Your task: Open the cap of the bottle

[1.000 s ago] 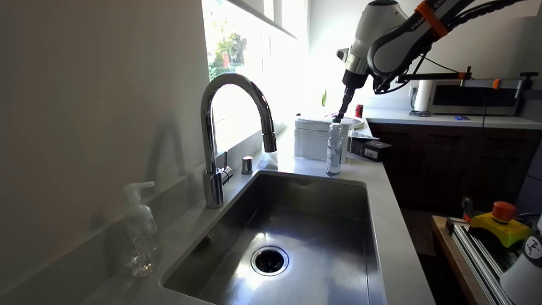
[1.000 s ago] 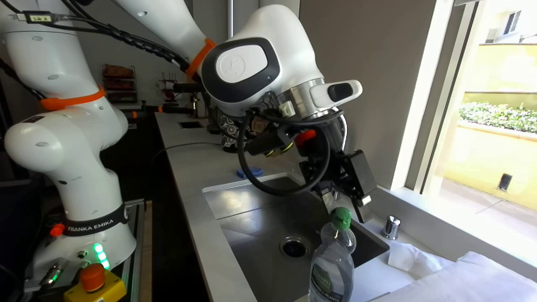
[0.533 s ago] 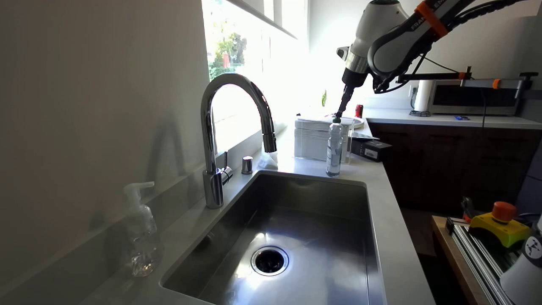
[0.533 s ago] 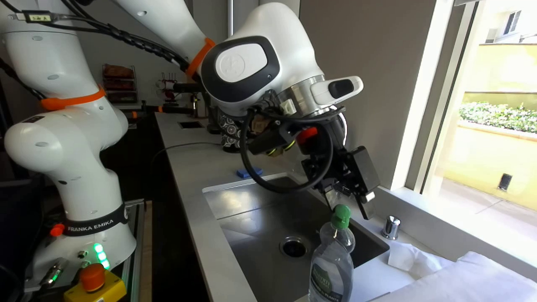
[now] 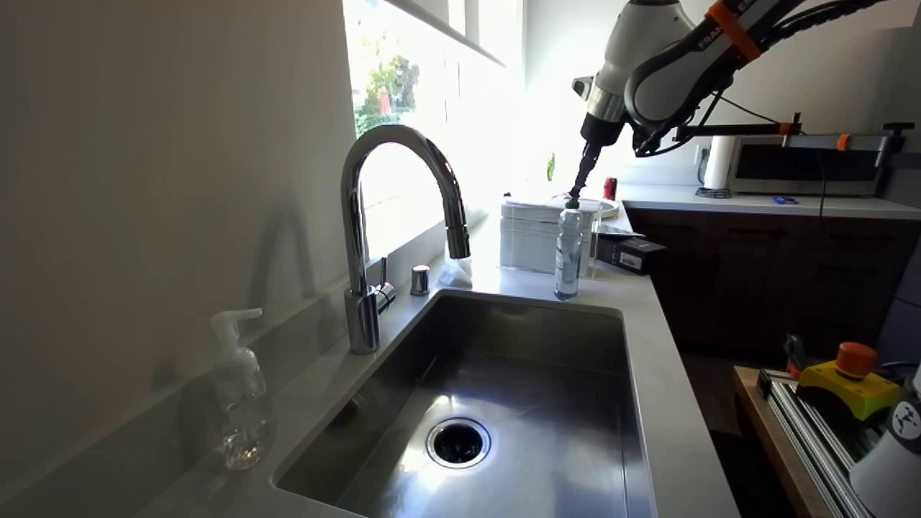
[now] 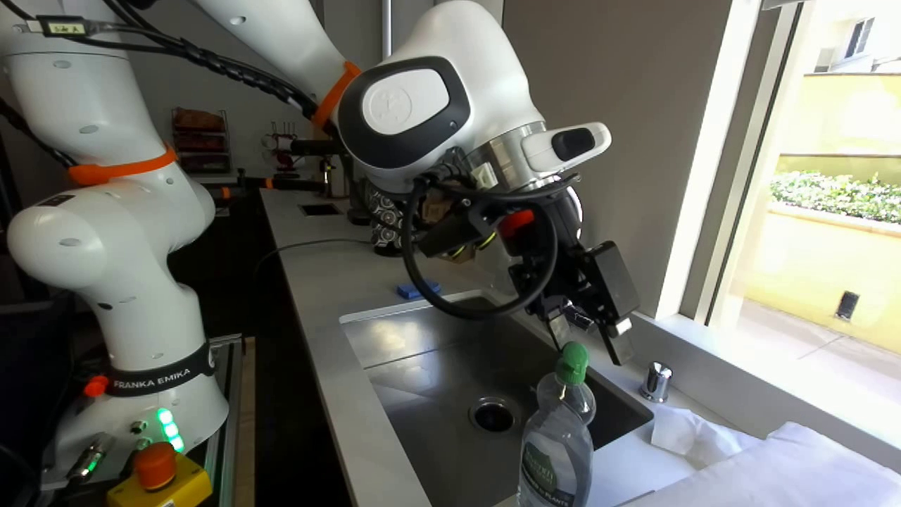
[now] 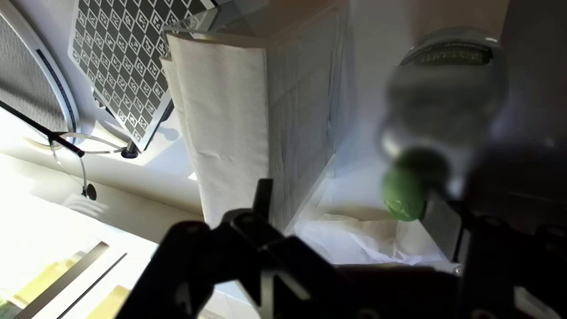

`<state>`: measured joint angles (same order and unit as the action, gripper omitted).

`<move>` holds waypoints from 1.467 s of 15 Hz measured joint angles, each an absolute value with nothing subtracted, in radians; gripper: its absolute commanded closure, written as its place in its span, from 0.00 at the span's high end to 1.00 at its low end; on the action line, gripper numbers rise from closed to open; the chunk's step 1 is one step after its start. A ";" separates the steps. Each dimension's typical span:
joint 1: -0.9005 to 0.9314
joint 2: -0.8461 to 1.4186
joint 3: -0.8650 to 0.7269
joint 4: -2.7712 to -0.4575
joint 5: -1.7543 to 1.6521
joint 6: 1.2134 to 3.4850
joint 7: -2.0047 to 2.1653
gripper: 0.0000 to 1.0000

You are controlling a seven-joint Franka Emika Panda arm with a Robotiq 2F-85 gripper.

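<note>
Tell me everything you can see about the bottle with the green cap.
The bottle is slim and see-through, seemingly plastic, narrowing toward a rounded green cap that is in place. Its label has a dark green patch and pale lettering. It stands upright on the counter, beside one end of the sink. The fingers stand apart close to the cap; I can't tell whether one touches it. How full the bottle is isn't clear.

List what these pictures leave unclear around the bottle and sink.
Whether the gripper touches the green cap: blurred in the wrist view, too small in an exterior view.
Full wording on the bottle: too small or blurred in every view.
Inside of the drain: hidden by shadow in both exterior views.
</note>
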<state>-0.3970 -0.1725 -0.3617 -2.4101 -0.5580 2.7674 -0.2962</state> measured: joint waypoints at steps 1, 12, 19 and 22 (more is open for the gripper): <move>-0.397 -0.174 -0.362 -2.409 -0.558 2.768 -0.295 0.83; -0.410 -0.185 -0.360 -2.408 -0.558 2.768 -0.282 0.82; -0.426 -0.185 -0.360 -2.408 -0.558 2.768 -0.280 0.82; -0.427 -0.188 -0.360 -2.408 -0.558 2.768 -0.280 0.89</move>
<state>-0.4271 -0.1882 -0.3602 -2.4079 -0.5580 2.7676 -0.2796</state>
